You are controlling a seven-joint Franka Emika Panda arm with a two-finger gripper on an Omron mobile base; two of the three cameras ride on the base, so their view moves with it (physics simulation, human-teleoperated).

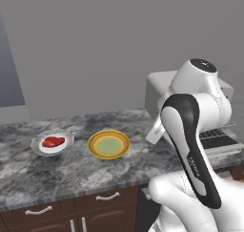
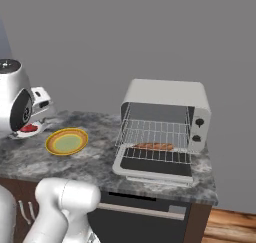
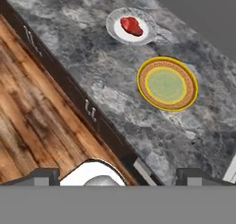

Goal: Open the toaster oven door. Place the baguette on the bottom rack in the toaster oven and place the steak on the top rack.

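1. The toaster oven (image 2: 167,112) stands on the grey marbled counter (image 2: 100,157) toward its right end, with two black knobs (image 2: 198,129) on its right face; in the left base view its light-grey body (image 1: 157,90) shows behind the arm.
2. The toaster oven door (image 2: 155,168) is folded down flat in front of the oven, its dark glass facing up.
3. The baguette (image 2: 154,146) lies lengthwise on the bottom rack (image 2: 131,148), a slim golden-brown loaf just above the open door.
4. The top rack (image 2: 155,127) sits above it and carries nothing.
5. The steak (image 1: 53,142) rests on the white plate (image 1: 43,150) at the left of the counter, well apart from the oven; the hand view shows the steak (image 3: 131,26) red on the white plate (image 3: 117,32).
6. The yellow-rimmed green plate (image 1: 108,144) sits just to the right of the white plate, between it and the oven, with its green centre bare; it also appears in the right base view (image 2: 67,141) and the hand view (image 3: 167,84).
7. The gripper (image 3: 117,176) hangs high over the counter's front edge, looking down on both plates, the dark cabinet fronts (image 1: 71,212) and the wooden floor (image 3: 32,117).
8. Its two dark fingertips (image 3: 39,176) stand wide apart with nothing between them.
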